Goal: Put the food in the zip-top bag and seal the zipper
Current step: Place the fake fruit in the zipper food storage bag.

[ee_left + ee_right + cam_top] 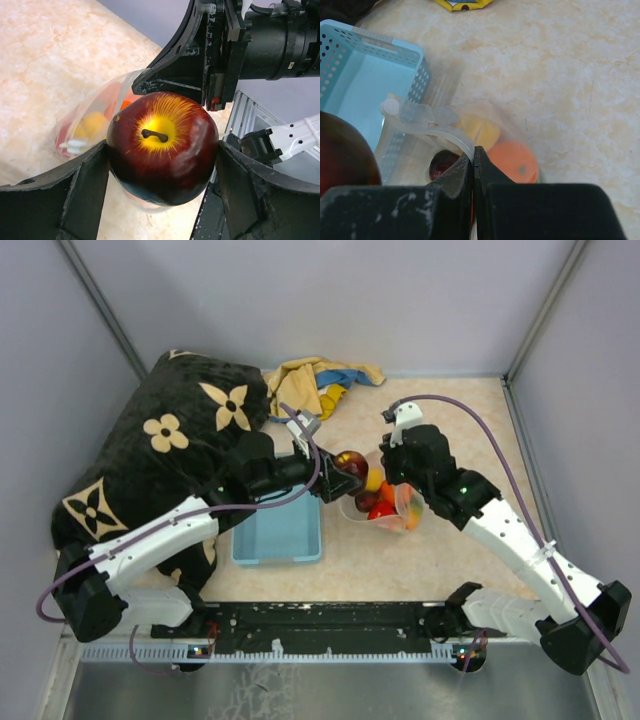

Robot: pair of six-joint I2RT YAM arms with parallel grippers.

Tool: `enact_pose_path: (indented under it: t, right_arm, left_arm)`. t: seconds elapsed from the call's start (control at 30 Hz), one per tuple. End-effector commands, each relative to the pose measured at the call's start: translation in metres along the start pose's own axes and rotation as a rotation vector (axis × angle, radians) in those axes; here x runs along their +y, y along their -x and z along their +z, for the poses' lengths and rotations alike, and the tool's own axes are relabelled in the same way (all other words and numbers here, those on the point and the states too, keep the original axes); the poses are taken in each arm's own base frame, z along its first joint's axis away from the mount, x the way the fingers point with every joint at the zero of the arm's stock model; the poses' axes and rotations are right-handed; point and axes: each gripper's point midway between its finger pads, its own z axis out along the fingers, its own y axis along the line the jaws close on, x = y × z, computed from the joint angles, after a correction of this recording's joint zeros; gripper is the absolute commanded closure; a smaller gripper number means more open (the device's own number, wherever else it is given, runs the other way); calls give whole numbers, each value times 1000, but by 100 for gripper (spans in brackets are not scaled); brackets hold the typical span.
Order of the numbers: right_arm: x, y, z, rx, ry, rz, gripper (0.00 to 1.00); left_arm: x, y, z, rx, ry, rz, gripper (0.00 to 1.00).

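A dark red toy apple [162,147] with a yellow top sits between my left gripper's [162,172] jaws, which are shut on its sides. It hangs just above the mouth of the clear zip-top bag [95,122]. In the top view the apple [350,462] is at the bag's [392,508] left edge. My right gripper [474,152] is shut on the whitish zipper strip [447,134] and holds the rim up. Inside the bag lie a yellow fruit [482,131], an orange one [515,160] and a maroon one [440,164].
A light-blue basket [278,532] stands left of the bag, close to my left arm. A black cushion with tan flowers [170,440] fills the far left. A yellow and blue cloth [320,380] lies at the back wall.
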Motion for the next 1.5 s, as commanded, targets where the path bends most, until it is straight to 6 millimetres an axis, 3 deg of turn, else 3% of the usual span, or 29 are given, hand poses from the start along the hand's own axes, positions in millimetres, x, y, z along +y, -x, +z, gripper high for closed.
enact_pose_path:
  t: [0.0,0.27,0.5,0.8,1.07,1.23,1.47]
  right_arm:
    - [13,50,-12,-145,69,62,100]
    - [19,53,-11,-152,98,77,100]
    - [23,57,-15,-172,120,86,100]
    - [27,58,-12,-176,143,88,100]
    - [28,59,-15,-183,149,87,100]
    - [27,56,-14,-182,146,94,100]
    - [29,53,-12,-177,153,105,100]
  left_arm:
    - [-15,20,13,-91,-77,99,34]
    - [-10,-7,36,-100,-48,95,33]
    - [18,-34,41,-53,77,66,31]
    - [21,-50,52,-13,87,-3,23]
    - [25,-41,46,-9,150,-48,10]
    - [14,-21,28,-24,145,-39,6]
    - [17,-16,-3,38,246,-59,6]
